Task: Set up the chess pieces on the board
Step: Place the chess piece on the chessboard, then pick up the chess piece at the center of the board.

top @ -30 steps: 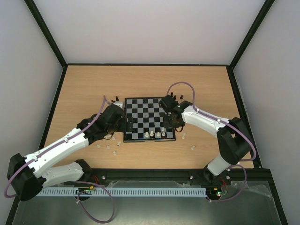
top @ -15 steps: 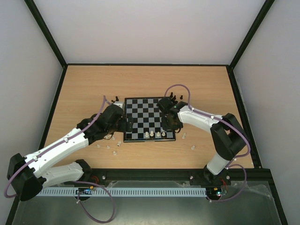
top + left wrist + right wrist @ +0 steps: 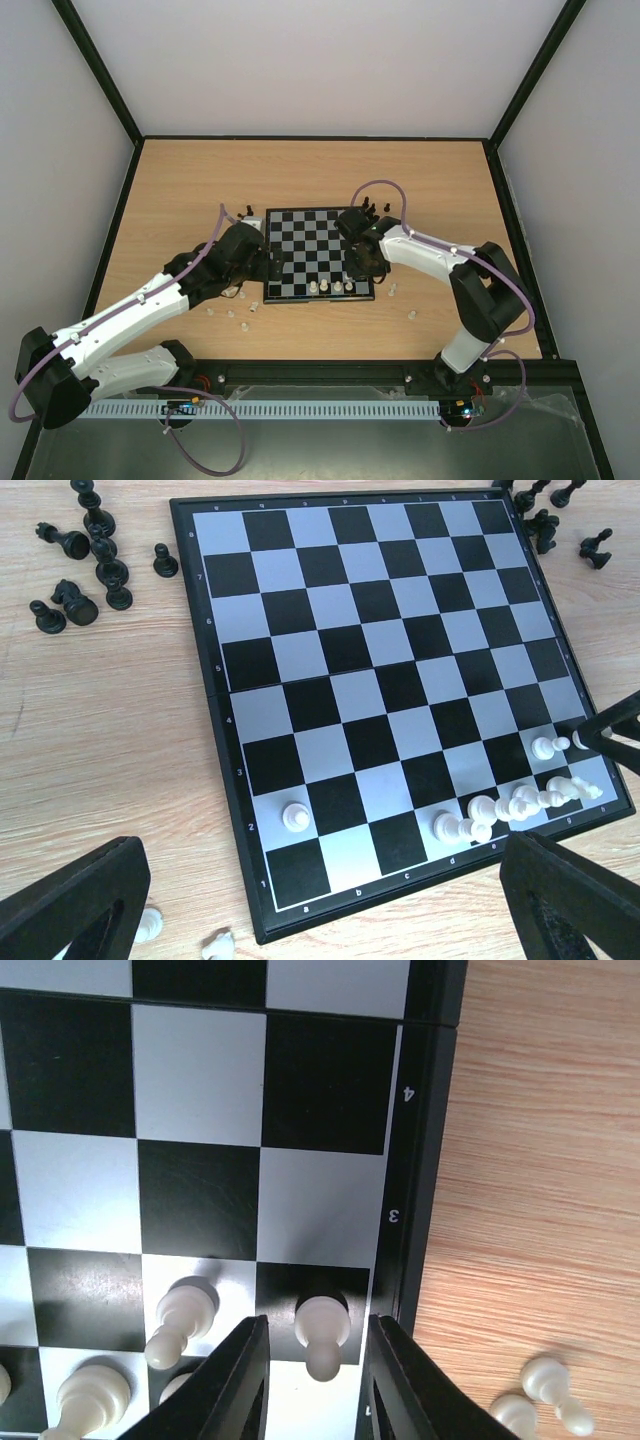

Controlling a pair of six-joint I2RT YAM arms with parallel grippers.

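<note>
The board [image 3: 310, 240] lies mid-table, its dark and pale checks filling the left wrist view [image 3: 390, 680]. My right gripper [image 3: 313, 1338] hangs over the board's near right corner [image 3: 361, 264], open. A white pawn [image 3: 322, 1325] stands on a dark edge square between its fingers, with a gap on each side. More white pieces [image 3: 510, 808] stand along the near rows, and a lone white pawn [image 3: 294, 816] stands near the left. My left gripper [image 3: 320, 905] is open wide above the near left corner [image 3: 262, 266], holding nothing.
Black pieces lie in clusters off the board's far left corner [image 3: 85, 580] and far right corner [image 3: 372, 207]. Loose white pieces rest on the wood near the left front [image 3: 232, 312] and right front [image 3: 545, 1395]. Black frame rails edge the table.
My right gripper shifted slightly left over the board's corner, then its fingers parted from the white pawn, which now stands free. The left arm has not moved.
</note>
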